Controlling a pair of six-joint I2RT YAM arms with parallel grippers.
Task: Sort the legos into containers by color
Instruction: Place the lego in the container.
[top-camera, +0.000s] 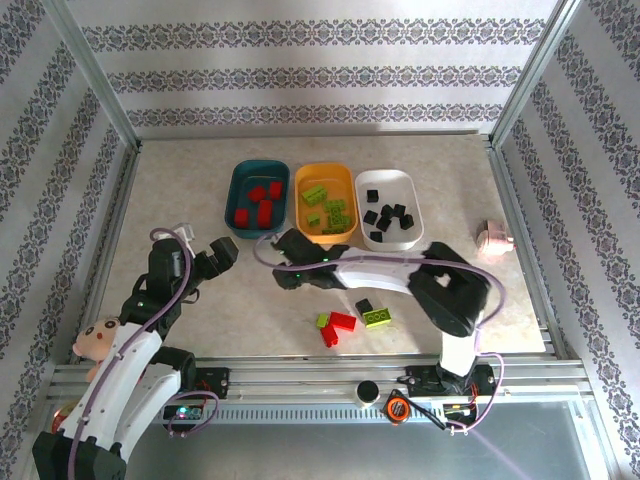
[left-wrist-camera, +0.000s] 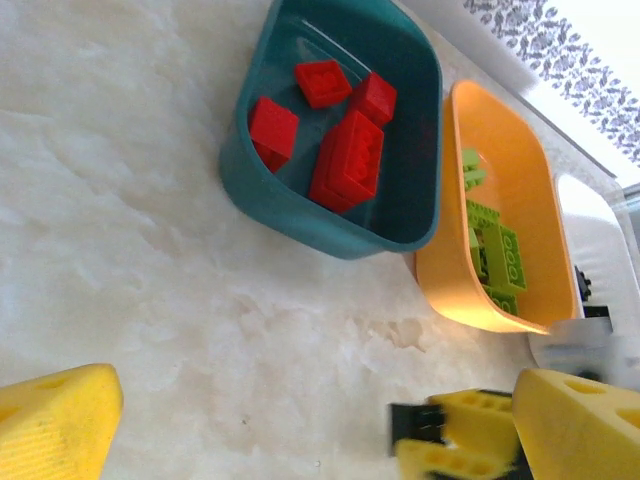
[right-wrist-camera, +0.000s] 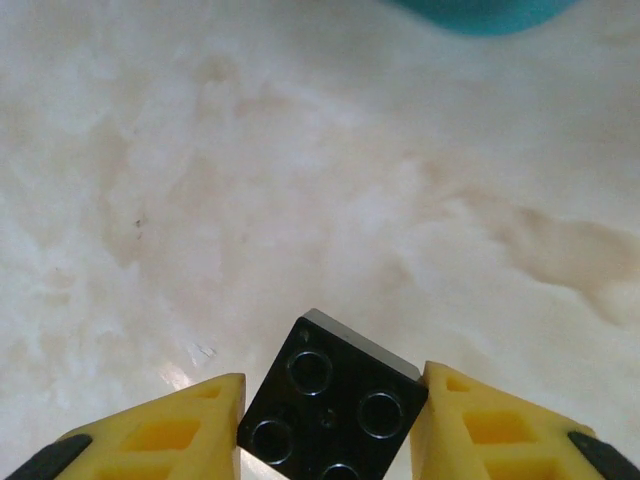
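My right gripper (top-camera: 286, 264) is low on the table in front of the trays, its yellow fingers (right-wrist-camera: 180, 430) pressed against both sides of a black lego (right-wrist-camera: 330, 405) with four studs. This gripper and its brick (left-wrist-camera: 415, 425) are blurred in the left wrist view. My left gripper (top-camera: 222, 252) hangs open and empty to the left, with bare tabletop between its fingers (left-wrist-camera: 50, 420). The teal tray (top-camera: 232, 200) holds red legos (left-wrist-camera: 345, 160), the orange tray (top-camera: 300, 195) green ones (left-wrist-camera: 500, 255), and the white tray (top-camera: 412, 195) black ones. Loose red (top-camera: 341, 322), green (top-camera: 378, 317) and black (top-camera: 364, 306) legos lie near the front edge.
A small pink object (top-camera: 494, 237) sits by the right rail. A doll (top-camera: 95, 340) lies beside the left arm's base. Metal frame rails border the table on all sides. Open tabletop lies left of the teal tray.
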